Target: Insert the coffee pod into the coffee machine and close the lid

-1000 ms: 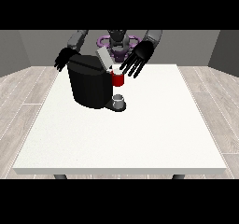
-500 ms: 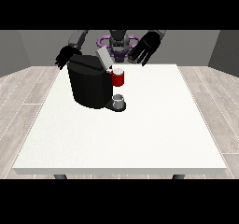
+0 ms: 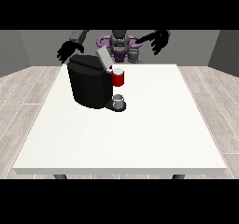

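I am holding both hands raised with fingers spread, grasping nothing: the hand at the view's right [image 3: 158,40] and the hand at the view's left [image 3: 70,49]. The coffee machine [image 3: 89,80] has its lid [image 3: 103,59] standing open; I am not reaching down, nor risking knocking it or the red thing at the machine [image 3: 118,78].

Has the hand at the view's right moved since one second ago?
Yes. The hand at the view's right has moved up and to the right, away from the coffee machine, towards the table's far edge.
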You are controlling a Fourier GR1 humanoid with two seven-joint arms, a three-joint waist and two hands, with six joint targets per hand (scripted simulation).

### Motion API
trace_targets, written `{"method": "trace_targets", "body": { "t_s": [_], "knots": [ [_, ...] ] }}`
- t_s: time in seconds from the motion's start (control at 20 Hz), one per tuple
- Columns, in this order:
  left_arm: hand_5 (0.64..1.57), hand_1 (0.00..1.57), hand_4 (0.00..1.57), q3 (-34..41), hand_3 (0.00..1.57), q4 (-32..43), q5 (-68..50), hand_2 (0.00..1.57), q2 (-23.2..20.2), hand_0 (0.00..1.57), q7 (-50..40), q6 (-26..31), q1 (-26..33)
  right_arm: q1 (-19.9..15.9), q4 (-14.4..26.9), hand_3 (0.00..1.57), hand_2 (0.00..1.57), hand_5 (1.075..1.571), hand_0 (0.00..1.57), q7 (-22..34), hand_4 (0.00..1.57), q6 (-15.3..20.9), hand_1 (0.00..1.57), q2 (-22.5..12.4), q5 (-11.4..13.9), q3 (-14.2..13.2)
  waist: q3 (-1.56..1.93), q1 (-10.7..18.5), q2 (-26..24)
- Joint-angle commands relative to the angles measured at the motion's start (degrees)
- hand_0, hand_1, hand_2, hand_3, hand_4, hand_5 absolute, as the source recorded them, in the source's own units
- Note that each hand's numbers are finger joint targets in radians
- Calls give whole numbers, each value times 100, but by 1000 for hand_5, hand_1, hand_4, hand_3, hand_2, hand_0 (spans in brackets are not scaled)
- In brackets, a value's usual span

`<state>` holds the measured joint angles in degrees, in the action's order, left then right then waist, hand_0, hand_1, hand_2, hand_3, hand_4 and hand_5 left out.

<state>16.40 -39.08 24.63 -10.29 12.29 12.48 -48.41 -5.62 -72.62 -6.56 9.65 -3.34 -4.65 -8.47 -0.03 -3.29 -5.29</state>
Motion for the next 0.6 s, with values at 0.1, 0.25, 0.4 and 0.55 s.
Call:
{"method": "trace_targets", "body": {
  "t_s": [0.1, 0.25, 0.4, 0.55],
  "knots": [
    [1571, 0, 191, 286, 0, -224, -562, 0, 331, 0, 211, 101, 908, 329, -170, 0, 0, 1571, 0, -40, 433, -197, 0, -347, 88, -24, 2, 392, -594],
    [1571, 0, 215, 547, 0, -127, -888, 0, 365, 0, 54, 186, 1154, 208, -708, 0, 0, 1571, 0, 473, 390, -256, 0, -221, 253, 454, -2, 259, -814],
    [1571, 0, 0, 458, 0, -243, -969, 0, 515, 0, -28, 331, 1433, 26, -817, 0, 0, 1571, 0, 613, 289, -713, 0, -561, -65, 267, 2, 537, -980],
    [1571, 0, 0, 509, 0, -379, -1134, 0, 593, 0, 143, 344, 1701, -311, -1180, 0, 0, 1571, 0, 987, 0, -724, 0, -693, -21, 336, 0, 587, -1012]
  ]
}}
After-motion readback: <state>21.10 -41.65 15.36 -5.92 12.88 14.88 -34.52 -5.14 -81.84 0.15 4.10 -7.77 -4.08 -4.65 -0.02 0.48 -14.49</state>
